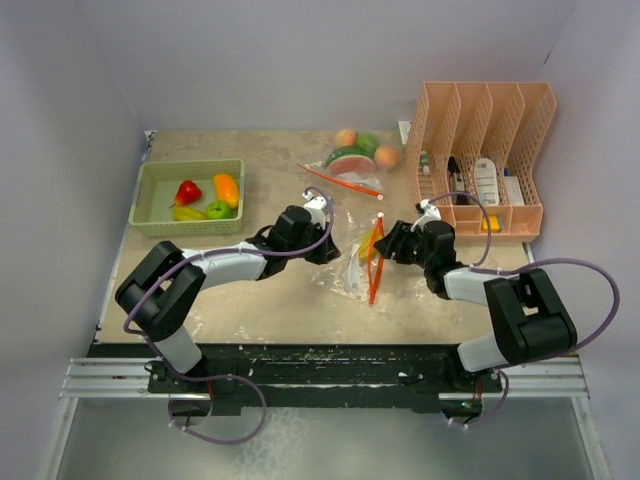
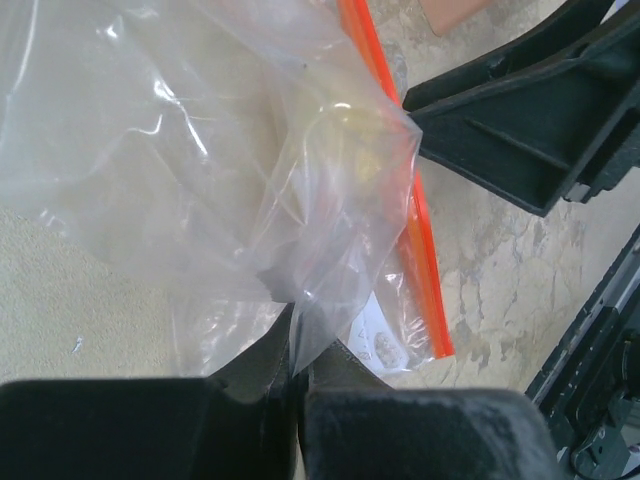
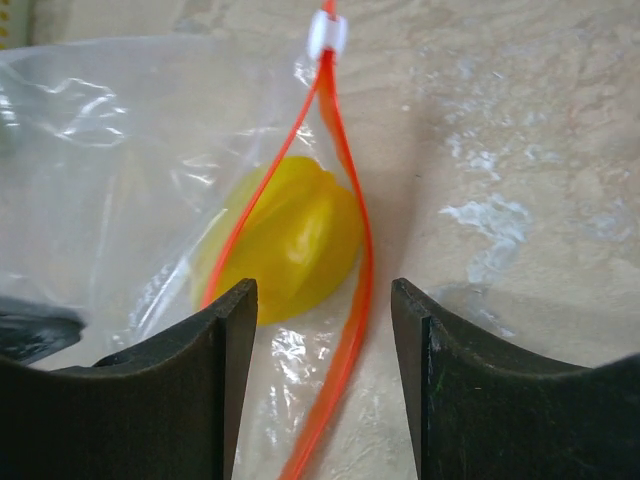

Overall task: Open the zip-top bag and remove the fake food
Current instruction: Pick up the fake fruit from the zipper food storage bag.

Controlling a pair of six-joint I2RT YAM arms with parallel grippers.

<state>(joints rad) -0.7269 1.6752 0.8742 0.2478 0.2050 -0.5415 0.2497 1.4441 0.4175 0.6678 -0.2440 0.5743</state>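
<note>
A clear zip-top bag (image 1: 362,262) with an orange zip strip (image 3: 352,300) lies mid-table between the arms. My left gripper (image 2: 296,345) is shut on a pinched fold of the bag's plastic (image 2: 200,150) at its left side. From the right, my right gripper (image 3: 322,335) stands open at the bag's mouth, with the zip strip running between its fingers. The two sides of the strip are parted in a loop below the white slider (image 3: 327,33). A yellow fake food (image 3: 290,240) lies inside the bag, just beyond the right fingertips.
A green tray (image 1: 192,164) at the back left holds red, orange, yellow and green toy foods. A second bag (image 1: 345,165) with more toy foods lies at the back centre. A peach slotted organizer (image 1: 485,115) stands at the back right, close behind the right arm.
</note>
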